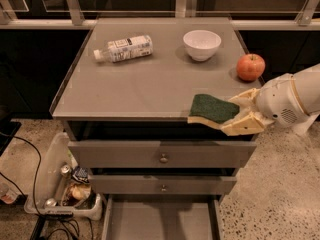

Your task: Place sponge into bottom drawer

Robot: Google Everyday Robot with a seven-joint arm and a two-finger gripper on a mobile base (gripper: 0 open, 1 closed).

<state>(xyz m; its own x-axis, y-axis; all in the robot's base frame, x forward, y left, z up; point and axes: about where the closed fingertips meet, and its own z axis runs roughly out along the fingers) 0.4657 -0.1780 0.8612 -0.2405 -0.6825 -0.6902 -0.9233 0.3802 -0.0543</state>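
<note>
The sponge (213, 109) has a dark green top and pale yellow foam. It is held off the counter, over the front right edge. My gripper (235, 115) is shut on the sponge, with tan fingers (244, 126) clamped on its right end and the white arm reaching in from the right. The bottom drawer (160, 219) stands pulled open at the bottom of the grey cabinet, below and left of the sponge; its grey floor is bare.
On the grey countertop (150, 84) lie a plastic bottle (125, 48), a white bowl (202, 44) and an apple (250, 66). Two shut upper drawers with knobs (162, 158) face front. A bin of clutter (65, 184) and cables sit on the floor at left.
</note>
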